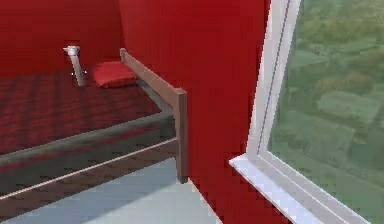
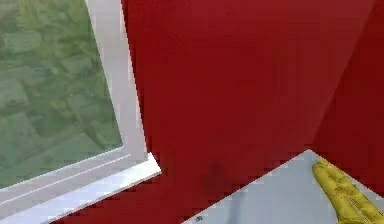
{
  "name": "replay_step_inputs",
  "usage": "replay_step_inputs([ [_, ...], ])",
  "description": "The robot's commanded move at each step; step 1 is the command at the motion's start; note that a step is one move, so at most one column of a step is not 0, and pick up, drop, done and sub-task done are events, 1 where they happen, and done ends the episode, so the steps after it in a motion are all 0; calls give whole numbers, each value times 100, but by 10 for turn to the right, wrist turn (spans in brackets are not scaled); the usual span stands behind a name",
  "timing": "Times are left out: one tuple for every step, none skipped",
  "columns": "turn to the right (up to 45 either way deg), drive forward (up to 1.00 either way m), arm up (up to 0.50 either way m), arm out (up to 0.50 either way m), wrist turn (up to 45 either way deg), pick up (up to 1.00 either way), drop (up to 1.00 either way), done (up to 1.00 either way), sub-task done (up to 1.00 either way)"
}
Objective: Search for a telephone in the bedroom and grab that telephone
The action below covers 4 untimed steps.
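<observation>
Close at the forward view's right: white window sill [image 1: 280, 185] | beyond: bed [image 1: 60, 110], its corner post [image 1: 181, 135] | farthest: red pillow [image 1: 112, 73], small pale upright thing [image 1: 73, 62] | telephone's place: cannot tell | pincer's state: cannot tell | risk: turning tightly could clip the post.

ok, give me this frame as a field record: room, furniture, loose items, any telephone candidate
room: bedroom, red walls, pale floor
bed: dark red checked cover, wooden end board
pillow: red, at the bed's far end
window: white frame, greenery outside, forward view's right
upright thing: small, grey-white, standing on the bed, too small to name
yellow thing: on the floor, arm side view's bottom right, shape unclear
telephone candidate: the upright thing at best, unconfirmed
</observation>
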Motion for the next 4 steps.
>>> replay_step_inputs([
  [-450,0,0,0,0,0,0,0,0],
  [-120,0,0,0,0,0,0,0,0],
  [0,5,0,0,0,0,0,0,0],
  [240,0,0,0,0,0,0,0,0],
])
